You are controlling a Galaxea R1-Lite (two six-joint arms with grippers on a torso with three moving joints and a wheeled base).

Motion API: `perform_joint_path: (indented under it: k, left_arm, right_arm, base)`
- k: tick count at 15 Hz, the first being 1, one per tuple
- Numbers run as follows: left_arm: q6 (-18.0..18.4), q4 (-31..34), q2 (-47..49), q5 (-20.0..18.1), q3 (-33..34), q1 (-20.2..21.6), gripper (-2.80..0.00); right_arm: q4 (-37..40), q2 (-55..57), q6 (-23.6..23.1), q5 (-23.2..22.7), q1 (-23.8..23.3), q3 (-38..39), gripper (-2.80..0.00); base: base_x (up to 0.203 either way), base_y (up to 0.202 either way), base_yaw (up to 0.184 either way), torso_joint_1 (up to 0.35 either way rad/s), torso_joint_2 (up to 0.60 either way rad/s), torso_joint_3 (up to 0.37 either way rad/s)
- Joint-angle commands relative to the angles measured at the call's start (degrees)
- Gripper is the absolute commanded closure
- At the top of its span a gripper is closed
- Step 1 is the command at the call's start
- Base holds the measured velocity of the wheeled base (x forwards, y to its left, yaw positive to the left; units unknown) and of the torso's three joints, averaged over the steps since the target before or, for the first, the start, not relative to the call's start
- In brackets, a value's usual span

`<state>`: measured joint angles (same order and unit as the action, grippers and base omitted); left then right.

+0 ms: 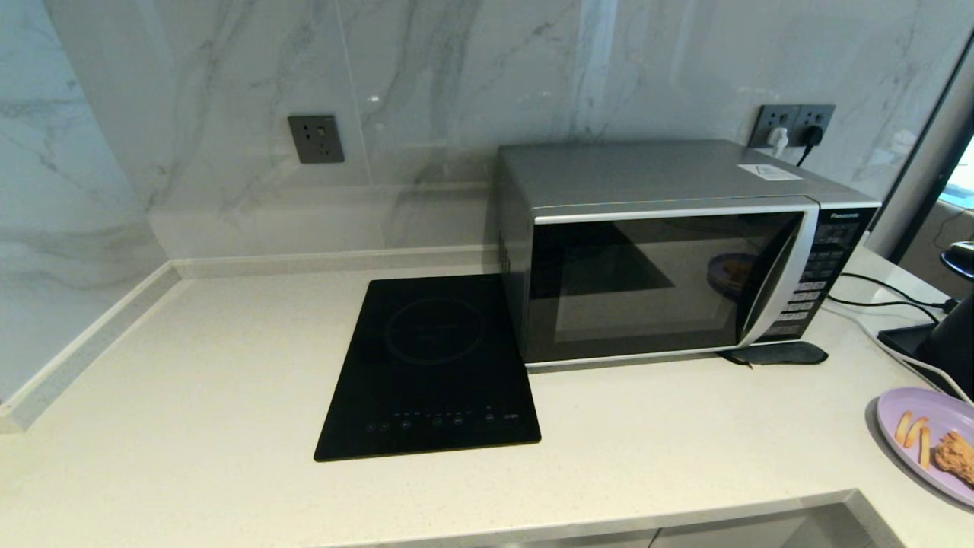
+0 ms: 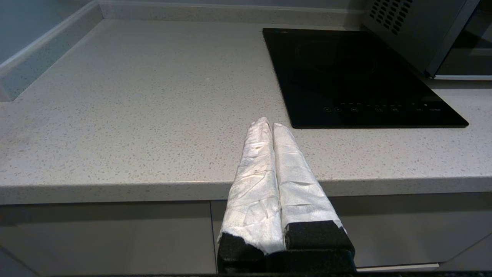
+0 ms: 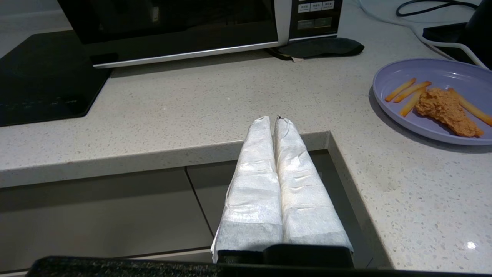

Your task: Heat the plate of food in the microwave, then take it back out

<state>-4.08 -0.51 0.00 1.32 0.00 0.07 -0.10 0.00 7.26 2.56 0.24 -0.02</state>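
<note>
The lilac plate of food (image 1: 924,438) lies on the counter at the far right, with fries and a brown crumbed piece on it; the right wrist view shows the same plate (image 3: 434,111). The silver microwave (image 1: 670,251) stands at the back right with its dark door closed. Neither arm shows in the head view. My right gripper (image 3: 273,119) is shut and empty, its white-wrapped fingers hovering by the counter's front edge, short of the plate. My left gripper (image 2: 268,124) is shut and empty above the front edge, near the hob's front corner.
A flat black induction hob (image 1: 434,369) is set in the counter left of the microwave. A dark cloth (image 1: 776,354) lies under the microwave's front right corner. Cables (image 1: 883,293) and a black appliance (image 1: 947,335) sit at the far right. The counter has a notched front edge (image 3: 330,142).
</note>
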Motion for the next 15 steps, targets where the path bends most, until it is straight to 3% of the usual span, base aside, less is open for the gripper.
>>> perform_joint_path:
  k: [1, 15]
  left_arm:
    - [-0.05, -0.02, 0.09, 0.0, 0.0, 0.01, 0.0]
    - [-0.05, -0.02, 0.09, 0.0, 0.0, 0.01, 0.0]
  right_arm:
    - [0.01, 0.09, 0.03, -0.01, 0.02, 0.11, 0.0]
    - [0.1, 0.09, 0.29, 0.08, 0.02, 0.11, 0.0]
  base:
    - [0.0, 0.0, 0.0, 0.0, 0.0, 0.0]
    - [0.0, 0.0, 0.0, 0.0, 0.0, 0.0]
